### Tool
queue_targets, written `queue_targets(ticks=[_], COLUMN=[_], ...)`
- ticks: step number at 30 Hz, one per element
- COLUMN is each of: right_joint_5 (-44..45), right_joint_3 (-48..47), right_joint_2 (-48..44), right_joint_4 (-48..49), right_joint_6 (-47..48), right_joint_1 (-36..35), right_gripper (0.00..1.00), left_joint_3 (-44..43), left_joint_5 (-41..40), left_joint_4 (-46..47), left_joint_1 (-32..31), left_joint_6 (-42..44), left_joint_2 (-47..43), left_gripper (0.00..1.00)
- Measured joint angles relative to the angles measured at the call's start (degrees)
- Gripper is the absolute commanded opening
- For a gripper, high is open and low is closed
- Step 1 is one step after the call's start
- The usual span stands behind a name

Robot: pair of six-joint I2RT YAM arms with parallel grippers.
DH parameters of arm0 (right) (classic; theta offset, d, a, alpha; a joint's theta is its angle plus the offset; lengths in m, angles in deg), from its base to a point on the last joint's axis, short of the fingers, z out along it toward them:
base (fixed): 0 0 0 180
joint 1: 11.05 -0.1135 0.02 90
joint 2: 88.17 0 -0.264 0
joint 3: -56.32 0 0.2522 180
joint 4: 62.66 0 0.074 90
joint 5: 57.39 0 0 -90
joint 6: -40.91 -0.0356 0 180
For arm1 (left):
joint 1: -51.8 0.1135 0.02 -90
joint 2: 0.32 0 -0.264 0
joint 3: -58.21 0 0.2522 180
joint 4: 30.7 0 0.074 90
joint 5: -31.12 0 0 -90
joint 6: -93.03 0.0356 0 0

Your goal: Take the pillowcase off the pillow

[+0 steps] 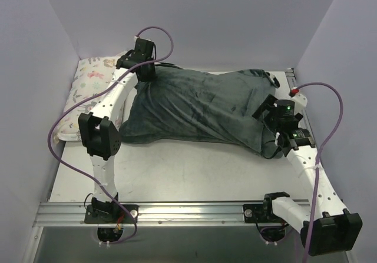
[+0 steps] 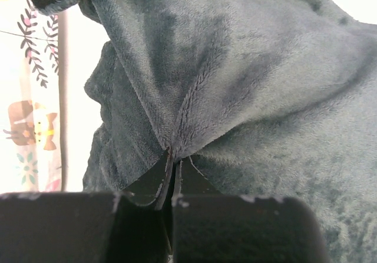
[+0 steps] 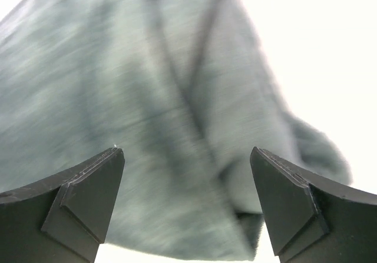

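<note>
Across the middle of the table (image 1: pixel 194 169), the pillowcase (image 1: pixel 200 107): slate-grey plush face outward, plump and creased, stretched from 10 o'clock to 3 o'clock in the top view. Nothing to be told of what fills it.

At its 10 o'clock corner, pinched and drawn up into a peak by the left gripper (image 2: pixel 172 166). Fingers there pressed tight together on a fold of the grey fabric, with seam lines running down into the nip.

At its 3 o'clock end, the right gripper (image 3: pixel 185 157), fingers spread wide with grey fabric showing between them. Blurred in the wrist view, so contact with the cloth impossible to tell.

Beyond the cover at 9 o'clock, touching its left edge, a small pastel animal-print pillow (image 1: pixel 88 92) against the wall. At 6 o'clock, the aluminium rail (image 1: pixel 194 211) carrying both arm bases.
</note>
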Motion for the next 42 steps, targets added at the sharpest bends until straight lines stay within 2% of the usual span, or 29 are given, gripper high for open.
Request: queue_targets(ticks=[4,7,13,15,17,18,19,20,22,23,26,32,37,42], right_joint_5=[-2.3,-8.0,-20.6,-23.7,-26.0,-26.9,-27.6,-28.6,-30.7,-31.5,-34.3,-37.8,-38.1,-38.1], right_joint_3=[2.5,5.0,6.6,6.9,8.0,8.5,9.2,10.0,12.0,13.1,17.6,22.4,23.4,24.5], right_joint_2=[0.2,1.1,6.5,8.1,8.3,8.2,8.0,7.7,6.9,6.5,5.3,4.9,2.8,1.3], right_joint_4=[0.0,1.4,6.9,8.8,11.1,12.0,13.3,14.5,17.7,19.3,25.8,35.0,36.2,36.2], right_joint_6=[-2.5,-4.7,-7.0,-7.6,-8.2,-8.6,-9.0,-9.4,-11.4,-12.2,-15.4,-20.2,-21.2,-21.2], right_joint_1=[8.2,14.0,15.3,15.4,15.4,15.4,15.4,15.5,15.4,15.4,15.5,14.1,12.1,11.8], right_gripper=[0.93,0.93,0.93,0.88,0.67,0.53,0.22,0.12,0.0,0.0,0.0,0.0,0.0,0.0], left_joint_3=[-2.4,-3.4,-3.6,-3.6,-3.6,-3.6,-3.6,-3.6,-3.6,-3.6,-3.6,-5.0,-12.6,-19.1], left_joint_5=[0.0,0.3,0.9,0.9,0.7,0.5,0.5,0.2,-0.3,-0.8,-2.6,-1.8,-1.2,-1.2], left_joint_4=[-1.4,-2.0,-2.3,-2.3,-2.3,-2.3,-2.2,-2.2,-2.2,-2.2,-2.1,1.3,3.2,3.5], left_joint_1=[0.4,0.4,0.2,-0.2,-0.8,-1.2,-1.9,-2.6,-5.0,-6.5,-12.5,-27.9,-36.7,-37.6], left_joint_6=[0.9,1.1,1.7,2.2,3.0,3.5,3.8,4.1,4.2,4.2,4.4,3.4,1.5,0.1], left_joint_2=[1.7,2.3,2.3,2.3,2.3,2.3,2.3,2.2,1.6,1.2,-1.4,-5.4,1.6,11.6], left_gripper=[0.0,0.0,0.0,0.06,0.28,0.4,0.58,0.64,0.74,0.8,0.87,0.91,0.95,0.95])
